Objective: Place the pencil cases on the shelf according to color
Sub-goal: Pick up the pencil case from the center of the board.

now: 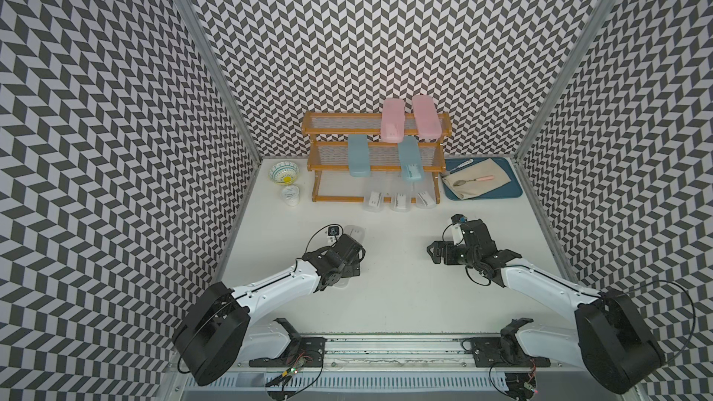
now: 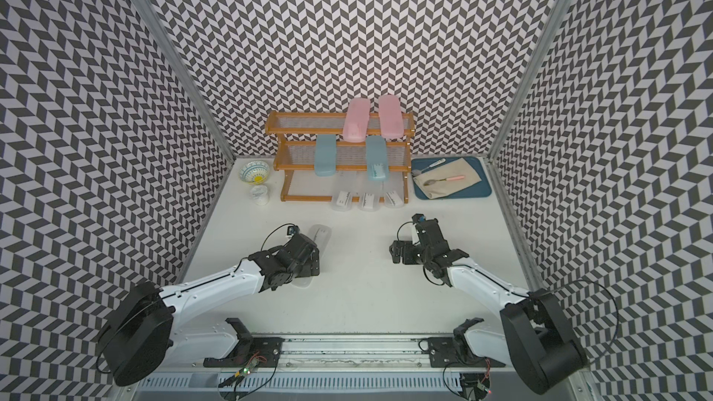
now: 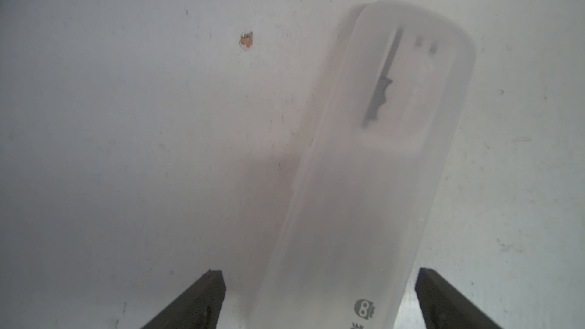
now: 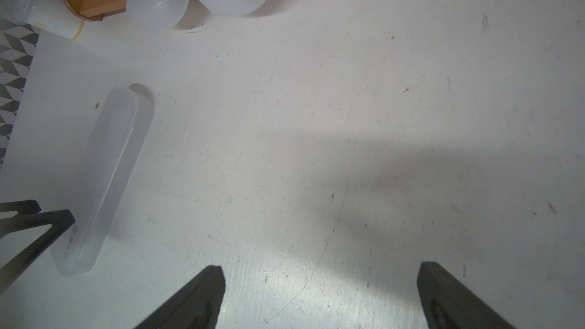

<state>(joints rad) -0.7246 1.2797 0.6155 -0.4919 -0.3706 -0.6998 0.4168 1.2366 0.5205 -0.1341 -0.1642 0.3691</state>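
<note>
The shelf (image 1: 335, 133) stands at the back. Two pink pencil cases (image 1: 392, 119) (image 1: 426, 115) lie on its top tier and two teal ones (image 1: 359, 156) (image 1: 411, 158) on the middle tier. Three frosted clear cases (image 1: 375, 200) (image 1: 400, 201) (image 1: 424, 198) lie on the bottom tier. Another clear case (image 3: 364, 185) lies flat on the table. My left gripper (image 3: 320, 275) is open and straddles it, fingers apart from its sides. My right gripper (image 4: 319, 270) is open over bare table, with that case (image 4: 107, 178) off to its side.
A patterned bowl (image 1: 284, 171) and a small white cup (image 1: 290, 195) stand left of the shelf. A blue tray (image 1: 513, 190) to its right holds a cloth and a pink-handled spoon (image 1: 472, 180). Patterned walls close in three sides.
</note>
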